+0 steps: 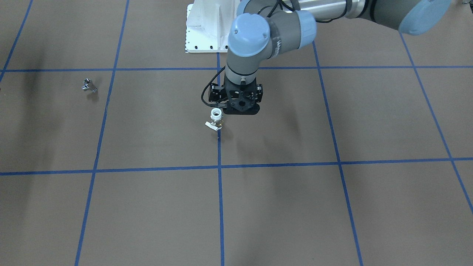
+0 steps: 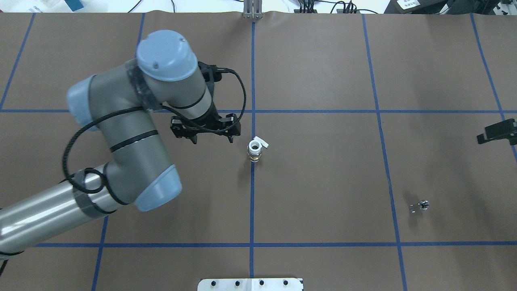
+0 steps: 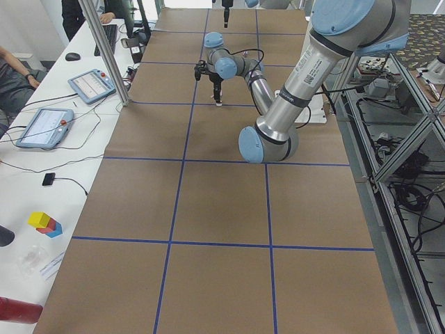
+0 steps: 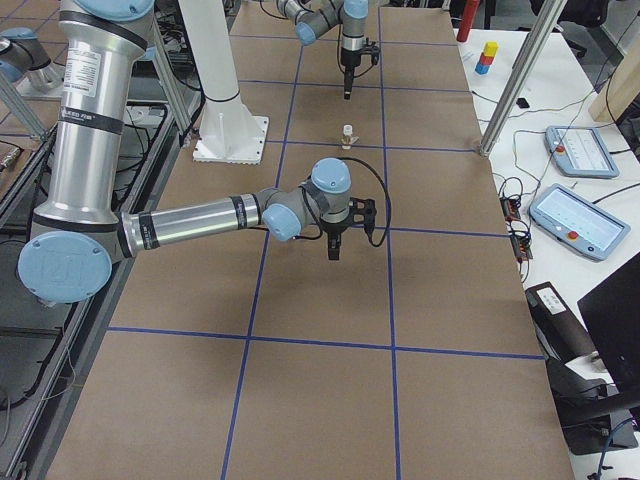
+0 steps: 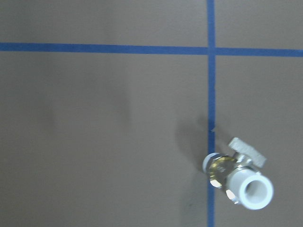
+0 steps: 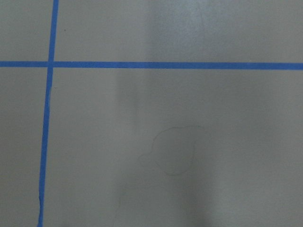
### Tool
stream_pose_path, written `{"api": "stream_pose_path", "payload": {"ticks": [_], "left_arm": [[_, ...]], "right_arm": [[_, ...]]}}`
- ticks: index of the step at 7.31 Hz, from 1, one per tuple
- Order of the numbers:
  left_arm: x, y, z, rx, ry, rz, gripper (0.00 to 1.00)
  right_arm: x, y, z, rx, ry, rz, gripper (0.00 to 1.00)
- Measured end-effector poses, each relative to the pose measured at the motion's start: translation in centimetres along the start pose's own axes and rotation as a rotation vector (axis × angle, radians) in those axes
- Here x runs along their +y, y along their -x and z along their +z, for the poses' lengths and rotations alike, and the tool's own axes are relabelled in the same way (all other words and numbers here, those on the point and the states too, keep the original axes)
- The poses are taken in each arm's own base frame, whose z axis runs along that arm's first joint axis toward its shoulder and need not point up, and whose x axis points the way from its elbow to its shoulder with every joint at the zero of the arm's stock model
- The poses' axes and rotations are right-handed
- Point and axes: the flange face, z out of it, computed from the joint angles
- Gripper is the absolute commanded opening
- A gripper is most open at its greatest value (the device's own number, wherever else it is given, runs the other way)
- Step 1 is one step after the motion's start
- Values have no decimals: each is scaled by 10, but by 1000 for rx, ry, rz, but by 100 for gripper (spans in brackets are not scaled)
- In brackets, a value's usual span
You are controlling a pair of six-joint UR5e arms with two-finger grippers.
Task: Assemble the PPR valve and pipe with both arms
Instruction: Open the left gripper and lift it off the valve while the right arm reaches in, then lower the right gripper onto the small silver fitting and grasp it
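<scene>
The PPR valve (image 1: 215,119) stands upright on the worktop (image 1: 295,203), on a blue tape line (image 1: 220,192), white ring up. In the overhead view it is near the left claw (image 2: 208,133), at that claw's 4 o'clock. The pipe (image 1: 89,86) lies well apart, toward the valve's 4 o'clock, nearer the right claw (image 2: 499,131). The left claw is wide apart; we cannot tell whether the right claw is apart or together. We judge tipping to be the main hazard: an off-centre descent, or a finger striking the side tab (image 1: 210,126), topples the valve.

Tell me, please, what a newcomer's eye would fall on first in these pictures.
The large left arm fills the overhead view's left half, its left gripper hanging beside the PPR valve, which stands upright on the central blue line. The tiny silver pipe lies alone, far to the right.
</scene>
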Motion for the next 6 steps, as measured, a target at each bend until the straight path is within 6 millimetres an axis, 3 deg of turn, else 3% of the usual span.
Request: {"api": "stream_pose_path", "payload": {"ticks": [1, 3, 6], "left_arm": [[5, 32, -9, -9, -13, 31, 96], [3, 73, -20, -29, -19, 64, 98], [0, 91, -28, -28, -11, 69, 98]], "right_arm": [[18, 33, 13, 6, 3, 10, 97], [55, 78, 37, 32, 14, 15, 95], [92, 109, 64, 58, 41, 41, 89]]}}
